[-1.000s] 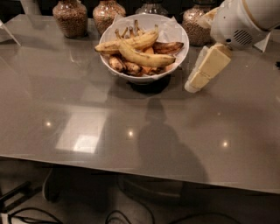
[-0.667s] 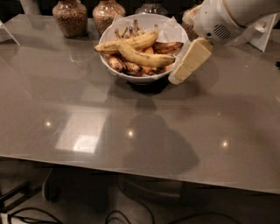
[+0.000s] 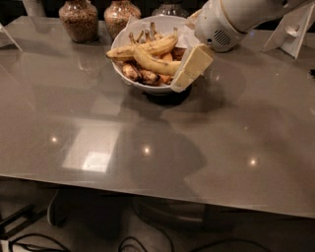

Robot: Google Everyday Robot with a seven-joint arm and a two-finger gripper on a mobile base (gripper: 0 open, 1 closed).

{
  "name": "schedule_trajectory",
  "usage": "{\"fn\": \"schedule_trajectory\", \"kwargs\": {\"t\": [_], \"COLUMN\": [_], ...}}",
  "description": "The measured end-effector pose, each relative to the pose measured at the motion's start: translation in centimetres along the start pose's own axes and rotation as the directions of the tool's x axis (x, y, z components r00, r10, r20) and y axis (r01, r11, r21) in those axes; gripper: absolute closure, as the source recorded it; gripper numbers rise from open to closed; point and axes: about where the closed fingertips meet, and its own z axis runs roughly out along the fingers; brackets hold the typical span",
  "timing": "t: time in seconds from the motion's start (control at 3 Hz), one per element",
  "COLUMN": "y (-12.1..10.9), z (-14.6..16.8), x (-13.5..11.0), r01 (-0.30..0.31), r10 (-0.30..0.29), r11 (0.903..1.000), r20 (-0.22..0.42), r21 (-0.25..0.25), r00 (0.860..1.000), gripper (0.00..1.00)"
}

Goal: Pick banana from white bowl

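Grey glossy table [image 3: 147,172], ceiling lights mirrored in it as bright spots. Dark floor with cables below the near edge.

White bowl [image 3: 145,87] at the far middle of the table, heaped with fruit. Banana [image 3: 155,64], the thick curved speckled one, lies across the top of the heap, inside the bowl. A paler, straighter one [image 3: 142,47] rests just behind it, touching. Short brown ones [image 3: 132,72] sit lower, at the left.

Two jars of brown grain behind the bowl: one far left [image 3: 78,20], one [image 3: 121,15] beside it. White stand [image 3: 294,28] at far right.

Gripper [image 3: 190,70] reaches in from the upper right, its cream part tilted over the bowl's right rim, right by the banana's right end. Contact with the fruit cannot be made out. Open or closed: open.

Change since 0.7 s ago: gripper has shifted left, from beside the bowl to overlapping its rim. Bowl and bananas lie as before.
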Motion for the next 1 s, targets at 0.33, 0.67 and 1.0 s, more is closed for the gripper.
{"fn": "schedule_trajectory", "kwargs": {"t": [0.33, 0.67, 1.0], "y": [-1.1, -2.2, -2.5], "z": [1.4, 3.2, 4.5], "x": [-0.2, -0.4, 0.5], "r01": [0.003, 0.014, 0.007], "r10": [-0.004, -0.014, -0.008], "r11": [0.9999, 0.9999, 0.9999], "r20": [0.014, 0.007, -0.020], "r21": [0.010, 0.005, -0.008], "r00": [1.000, 1.000, 1.000], "gripper": [0.00, 0.00, 0.19]}}
